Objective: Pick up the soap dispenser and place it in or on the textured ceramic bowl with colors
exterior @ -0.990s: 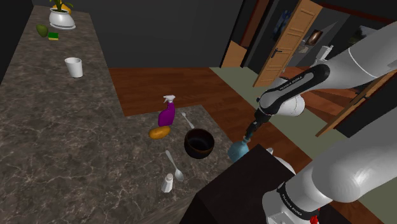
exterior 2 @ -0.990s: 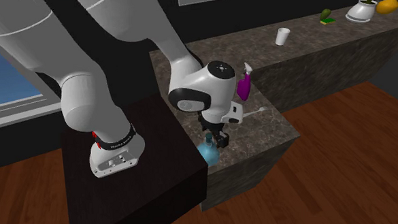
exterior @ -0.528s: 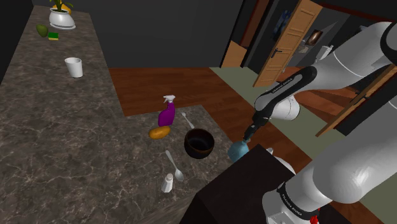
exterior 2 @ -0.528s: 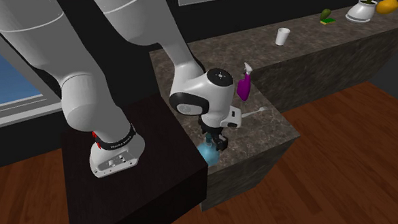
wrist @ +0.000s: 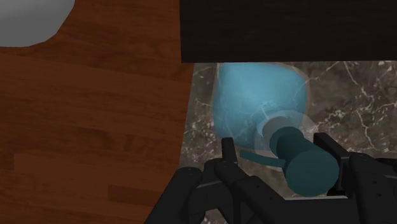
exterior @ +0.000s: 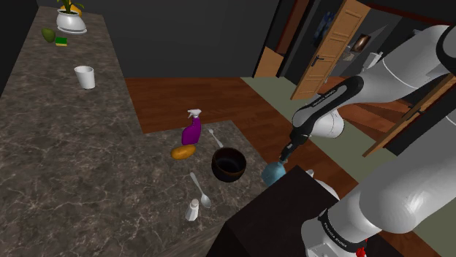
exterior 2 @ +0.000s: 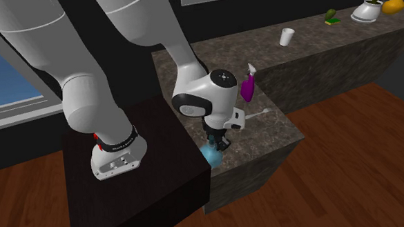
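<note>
Wrist view: the claw (wrist: 277, 149) is spread, its fingers (wrist: 227, 156) either side of the teal pump head of the soap dispenser (wrist: 261, 108); no firm pinch is visible. The pale blue dispenser stands upright directly beneath the claw, at the marbled surface (wrist: 362, 95) edge, just beside the dark stand (wrist: 286, 28). Shoulder view: the dark bowl (exterior: 228, 163) sits near the claw, apart from the dispenser
</note>
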`<state>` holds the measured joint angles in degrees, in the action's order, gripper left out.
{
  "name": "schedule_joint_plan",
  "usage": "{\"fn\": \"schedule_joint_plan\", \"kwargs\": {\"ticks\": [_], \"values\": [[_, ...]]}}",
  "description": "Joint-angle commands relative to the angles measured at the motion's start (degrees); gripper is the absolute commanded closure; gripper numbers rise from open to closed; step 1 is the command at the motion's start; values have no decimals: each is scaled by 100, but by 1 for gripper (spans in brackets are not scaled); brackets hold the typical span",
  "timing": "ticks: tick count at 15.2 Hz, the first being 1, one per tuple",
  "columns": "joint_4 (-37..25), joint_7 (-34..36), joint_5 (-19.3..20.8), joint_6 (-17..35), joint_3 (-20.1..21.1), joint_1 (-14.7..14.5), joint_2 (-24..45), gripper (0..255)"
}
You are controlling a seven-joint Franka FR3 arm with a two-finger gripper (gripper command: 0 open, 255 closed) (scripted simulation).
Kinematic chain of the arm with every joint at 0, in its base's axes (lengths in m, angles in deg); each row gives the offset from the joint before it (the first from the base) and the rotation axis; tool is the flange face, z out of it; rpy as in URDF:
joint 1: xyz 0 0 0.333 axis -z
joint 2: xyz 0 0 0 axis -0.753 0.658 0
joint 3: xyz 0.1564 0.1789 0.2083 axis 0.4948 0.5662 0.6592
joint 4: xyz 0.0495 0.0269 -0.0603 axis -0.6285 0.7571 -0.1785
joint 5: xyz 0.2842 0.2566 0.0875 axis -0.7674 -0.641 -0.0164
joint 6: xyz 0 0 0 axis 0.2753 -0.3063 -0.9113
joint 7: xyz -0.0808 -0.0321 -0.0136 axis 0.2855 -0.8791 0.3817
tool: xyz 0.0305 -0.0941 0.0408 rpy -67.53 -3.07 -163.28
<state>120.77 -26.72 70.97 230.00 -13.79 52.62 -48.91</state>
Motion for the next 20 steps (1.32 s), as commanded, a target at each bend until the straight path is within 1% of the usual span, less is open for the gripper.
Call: {"fn": "schedule_joint_plan", "kwargs": {"ticks": [1,6,9,12,16,20], "values": [[0,0,0,0,0,0,-1,255],[-1,-1,-1,0,0,0,0,255],[18,373,520,-311,-38,88,-378,255],[15,636,884,-641,1,209,-736,255],[-17,869,1197,-1090,87,352,-1179,255],[-75,1018,1382,-1540,182,462,-1584,255]]}}
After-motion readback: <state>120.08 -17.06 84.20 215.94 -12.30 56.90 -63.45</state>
